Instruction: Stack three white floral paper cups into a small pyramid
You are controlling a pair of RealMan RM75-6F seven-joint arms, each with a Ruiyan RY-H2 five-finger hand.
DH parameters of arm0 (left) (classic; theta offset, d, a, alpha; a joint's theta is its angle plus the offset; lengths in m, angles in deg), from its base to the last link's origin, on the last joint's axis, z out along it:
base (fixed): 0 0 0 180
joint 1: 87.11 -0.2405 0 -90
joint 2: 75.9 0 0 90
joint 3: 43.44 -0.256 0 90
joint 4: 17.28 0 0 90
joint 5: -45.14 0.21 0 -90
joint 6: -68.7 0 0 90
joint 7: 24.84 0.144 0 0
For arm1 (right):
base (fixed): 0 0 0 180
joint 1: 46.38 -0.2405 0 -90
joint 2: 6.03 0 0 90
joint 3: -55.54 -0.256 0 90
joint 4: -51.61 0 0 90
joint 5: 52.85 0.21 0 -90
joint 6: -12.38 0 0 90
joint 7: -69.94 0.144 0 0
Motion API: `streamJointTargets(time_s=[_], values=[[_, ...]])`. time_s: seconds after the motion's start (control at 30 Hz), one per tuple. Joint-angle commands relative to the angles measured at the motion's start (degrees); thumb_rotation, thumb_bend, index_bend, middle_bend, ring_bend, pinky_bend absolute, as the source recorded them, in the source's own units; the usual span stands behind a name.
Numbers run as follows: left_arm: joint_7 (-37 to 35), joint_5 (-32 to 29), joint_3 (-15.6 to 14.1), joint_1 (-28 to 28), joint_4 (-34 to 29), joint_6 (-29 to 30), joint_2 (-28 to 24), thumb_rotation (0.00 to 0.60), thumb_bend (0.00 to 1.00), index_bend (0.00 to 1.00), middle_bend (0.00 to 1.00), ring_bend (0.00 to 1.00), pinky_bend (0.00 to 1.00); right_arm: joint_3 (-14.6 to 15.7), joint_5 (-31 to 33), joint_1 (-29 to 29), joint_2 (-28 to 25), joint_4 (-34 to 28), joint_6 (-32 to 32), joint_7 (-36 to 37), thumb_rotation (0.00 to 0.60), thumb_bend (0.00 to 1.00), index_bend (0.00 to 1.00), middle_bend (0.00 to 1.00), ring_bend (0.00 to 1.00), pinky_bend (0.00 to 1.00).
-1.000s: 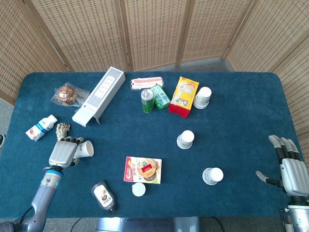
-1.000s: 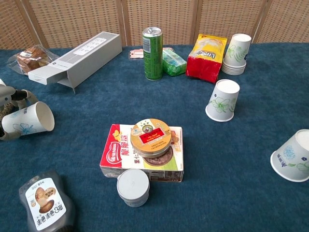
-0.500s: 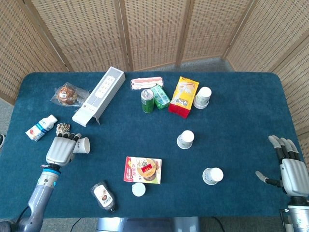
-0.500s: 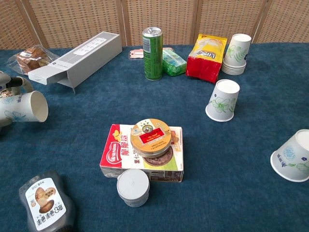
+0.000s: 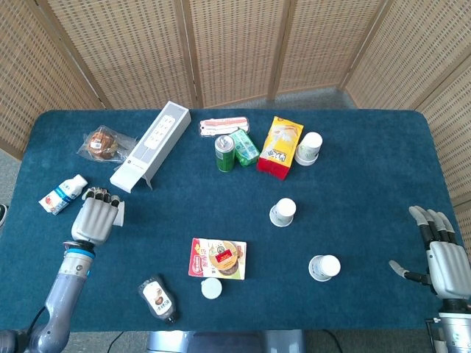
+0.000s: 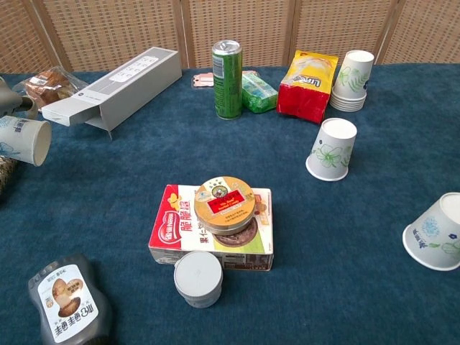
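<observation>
Presently left robot hand [image 5: 93, 219] grips paper cup [image 6: 24, 139]; right robot hand [image 5: 444, 254] spread, idle.

a table covered in dark blue cloth [image 5: 353, 176] carries, toward the frame's top, a long white cardboard box [image 5: 151, 145], a green drink can [image 5: 224, 153], a yellow-and-red snack bag [image 5: 280, 147] and a stack of white floral paper cups [image 5: 309, 148]; two upturned floral cups [image 5: 282, 212] [image 5: 324, 267] stand right of centre, a dark brown squeeze bottle [image 5: 157, 298] lies lower left.

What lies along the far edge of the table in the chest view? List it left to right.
Wrapped pastry bag → long grey cardboard box → tall green drink can → yellow-and-red snack bag → stack of white floral paper cups.
</observation>
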Motion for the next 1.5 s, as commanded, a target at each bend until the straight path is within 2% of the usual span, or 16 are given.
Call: streamJointTargets(time_s=[0.03,0.23,0.6,0.8,1.0,1.5], values=[[11.13,-10.9,1.74,5.1,-5.63,3.51,1.45,0.6,0.33,0.28,0.4,0.3,0.38,0.01,-0.02,-0.02,-0.02,-0.02,-0.03,0.08,0.6,0.11,0.0,0.0,0.0,0.0],[17.2,-18.73,2.34,9.79,-8.04,6.31,4.51,0.6,0.34,0.29,0.4,0.3,0.38,-0.17,0.33,0.06,-0.31,0.02,-0.01,1.1,0.6,0.11,0.0,0.0,0.0,0.0],[24.49,-23.8,-0.69,15.79,-6.68,11.63,8.99,0.6,0.34,0.29,0.4,0.3,0.38,-0.32,0.71,-0.03,-0.58,0.21,-0.34,1.98,0.6,0.11,0.0,0.0,0.0,0.0],[27.75,-25.01,-2.38,18.38,-4.93,14.18,10.81,0.6,0.34,0.29,0.39,0.29,0.37,-0.33,0.72,-0.05,-0.6,0.22,-0.4,2.05,0.6,0.11,0.0,0.0,0.0,0.0],[31.91,-24.3,-5.83,20.45,-2.85,16.45,13.15,0.6,0.34,0.29,0.4,0.29,0.37,-0.3,0.54,-0.05,-0.65,0.16,-0.34,2.25,0.6,0.11,0.0,0.0,0.0,0.0],[34.63,-24.73,-9.01,22.36,2.93,18.02,18.42,0.6,0.34,0.31,0.4,0.29,0.35,-0.13,0.39,-0.04,-0.91,0.13,-0.58,2.93,0.6,0.11,0.0,0.0,0.0,0.0]])
